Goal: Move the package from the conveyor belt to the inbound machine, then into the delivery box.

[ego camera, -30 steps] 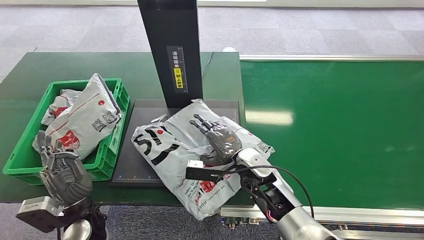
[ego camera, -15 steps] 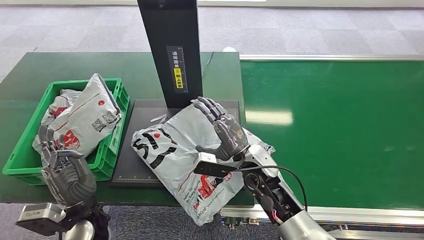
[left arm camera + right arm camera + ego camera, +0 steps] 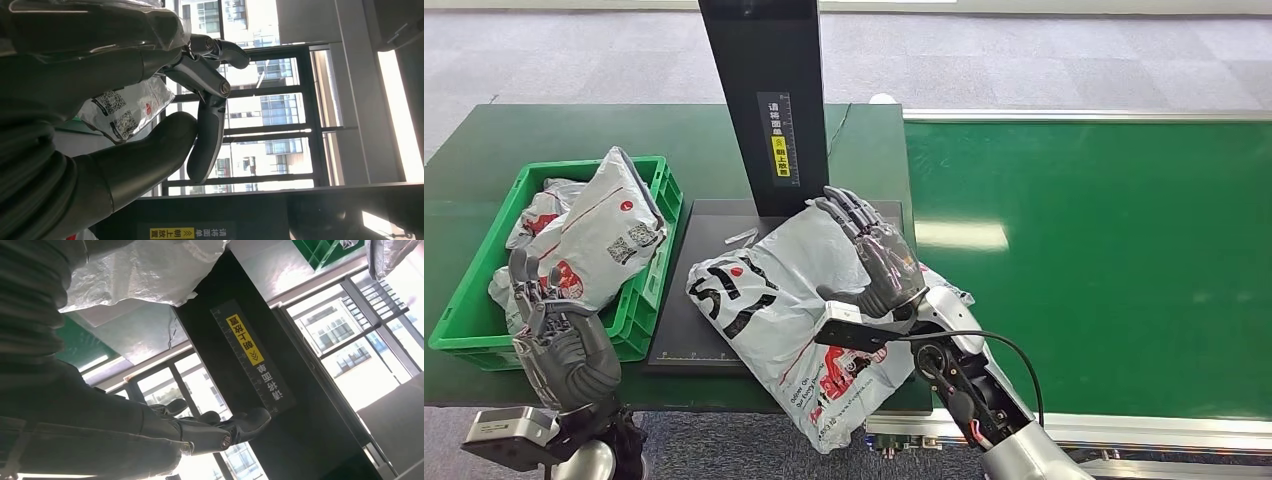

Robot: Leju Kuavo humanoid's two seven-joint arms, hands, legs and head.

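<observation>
The dark flat scanning platform of the inbound machine (image 3: 714, 290), with its tall black upright post (image 3: 764, 100), stands between the green conveyor belt (image 3: 1104, 260) and the green plastic delivery box (image 3: 464, 300).

The large grey plastic mailer package with red and black print (image 3: 769, 310) lies flat, partly on the platform and partly overhanging the near table edge. Its long axis runs diagonally, from the post's foot down toward the robot's own side.

The right hand (image 3: 874, 262) is raised directly above the package's far right portion, fingers spread and extended toward the post, holding nothing. Whether its heel touches the film cannot be told. In the right wrist view the fingers (image 3: 220, 427) stand apart before the post, the package's film (image 3: 145, 270) close behind the wrist.

The left hand (image 3: 559, 335) is upright at the near corner of the delivery box, fingers apart, holding nothing; the package lies well apart to its right.

Judgement: the package has reached the inbound machine; transfer to the delivery box remains. The box lies to the left of the package, which is nearer the right hand. The overhanging end could sag or slip when lifted.
</observation>
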